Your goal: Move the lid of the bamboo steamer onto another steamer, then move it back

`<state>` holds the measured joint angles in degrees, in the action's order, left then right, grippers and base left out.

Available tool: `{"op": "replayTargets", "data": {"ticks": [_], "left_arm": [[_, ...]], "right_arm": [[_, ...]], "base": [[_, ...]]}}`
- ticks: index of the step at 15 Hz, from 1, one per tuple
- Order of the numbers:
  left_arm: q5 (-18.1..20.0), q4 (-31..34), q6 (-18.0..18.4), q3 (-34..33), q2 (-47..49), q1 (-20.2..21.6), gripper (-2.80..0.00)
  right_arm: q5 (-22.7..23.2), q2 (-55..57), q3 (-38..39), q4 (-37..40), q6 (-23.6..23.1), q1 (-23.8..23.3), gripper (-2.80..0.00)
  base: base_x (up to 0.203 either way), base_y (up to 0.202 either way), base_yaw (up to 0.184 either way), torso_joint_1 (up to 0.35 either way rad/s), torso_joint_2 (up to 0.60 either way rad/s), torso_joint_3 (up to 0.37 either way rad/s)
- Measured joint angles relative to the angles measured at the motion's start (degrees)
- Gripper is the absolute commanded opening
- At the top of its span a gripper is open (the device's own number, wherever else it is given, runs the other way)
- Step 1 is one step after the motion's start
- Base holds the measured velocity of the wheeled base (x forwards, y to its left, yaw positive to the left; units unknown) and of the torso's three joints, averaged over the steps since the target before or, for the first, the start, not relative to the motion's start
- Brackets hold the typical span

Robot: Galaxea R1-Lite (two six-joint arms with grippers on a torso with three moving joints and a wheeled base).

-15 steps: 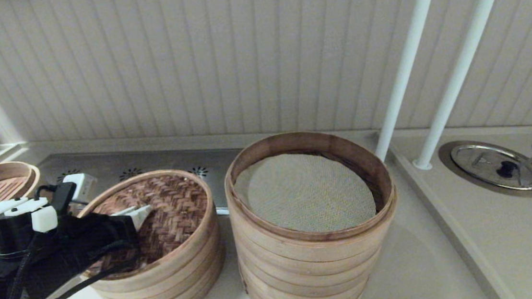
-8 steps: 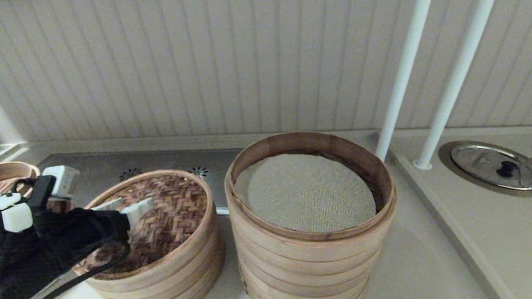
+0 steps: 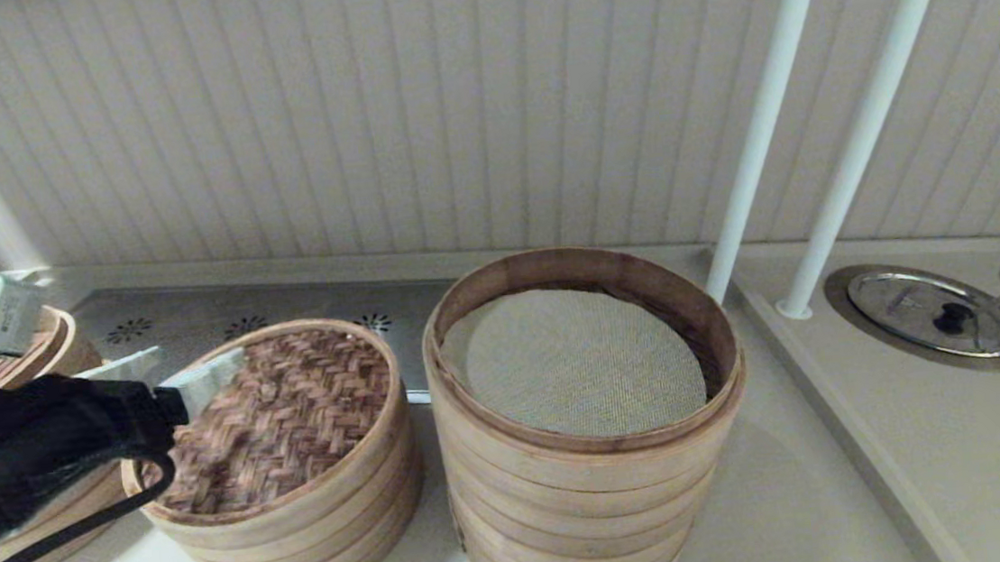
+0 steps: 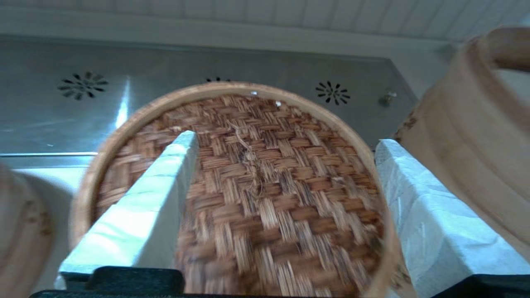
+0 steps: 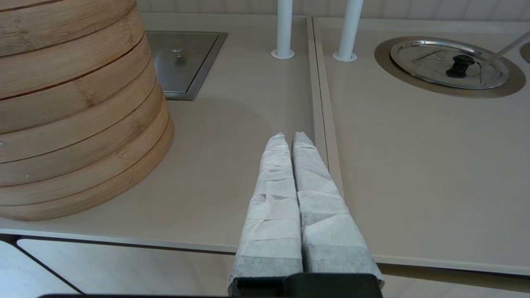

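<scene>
The bamboo steamer lid (image 3: pixel 281 413), with its dark woven top and pale rim, lies flat on the shorter stack at centre left. My left gripper (image 3: pixel 169 375) hovers open at the lid's left edge and holds nothing. In the left wrist view the left gripper (image 4: pixel 285 142) has its two white-wrapped fingers (image 4: pixel 165 174) spread wide above the lid (image 4: pixel 256 194). The tall steamer (image 3: pixel 590 481), with a beige mesh liner inside, stands uncovered just right of it. My right gripper (image 5: pixel 288 138) is shut and empty, low at the counter's front edge, right of the tall steamer (image 5: pixel 74 111).
A slatted-top steamer (image 3: pixel 26 345) sits at the far left behind my left arm. A metal panel with vents (image 3: pixel 223 319) lies behind the stacks. Two white poles (image 3: pixel 759 140) rise right of the tall steamer, and a round metal cover (image 3: pixel 933 315) is set into the counter beyond.
My left gripper has drawn back to the left and risen off the lid's top, with its fingers spread apart. The lid has stayed on the shorter stack.
</scene>
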<state>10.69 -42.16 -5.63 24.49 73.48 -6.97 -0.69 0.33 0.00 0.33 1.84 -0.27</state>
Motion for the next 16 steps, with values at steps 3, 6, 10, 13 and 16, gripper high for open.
{"op": "replayTargets", "data": {"ticks": [3, 6, 10, 13, 16], "left_arm": [[-0.06, 9.13, 1.50, 2.15, -7.73, 1.10, -0.42], [-1.79, 16.51, 4.15, 2.81, -15.83, 1.70, -2.80], [-3.86, 26.54, 5.07, 2.99, -25.83, 1.82, -2.80], [-4.95, 33.00, 5.48, 3.03, -32.90, 1.82, -2.80], [-6.66, 39.91, 5.94, 3.02, -40.34, 1.80, -2.80]], "right_arm": [[-0.02, 0.00, 0.00, 0.00, 0.00, 0.00, -2.80], [0.00, 0.00, 0.00, 0.00, 0.00, 0.00, -2.80], [-0.02, 0.00, 0.00, 0.00, 0.00, 0.00, -2.80], [-0.02, 0.00, 0.00, 0.01, 0.00, 0.00, -2.80], [-0.02, 0.00, 0.00, 0.00, 0.00, 0.00, -2.80]], "base": [[0.000, 0.000, 0.000, 0.000, 0.00, 0.000], [0.000, 0.000, 0.000, 0.000, 0.00, 0.000], [0.000, 0.000, 0.000, 0.000, 0.00, 0.000], [0.000, 0.000, 0.000, 0.000, 0.00, 0.000], [0.000, 0.000, 0.000, 0.000, 0.00, 0.000]]}}
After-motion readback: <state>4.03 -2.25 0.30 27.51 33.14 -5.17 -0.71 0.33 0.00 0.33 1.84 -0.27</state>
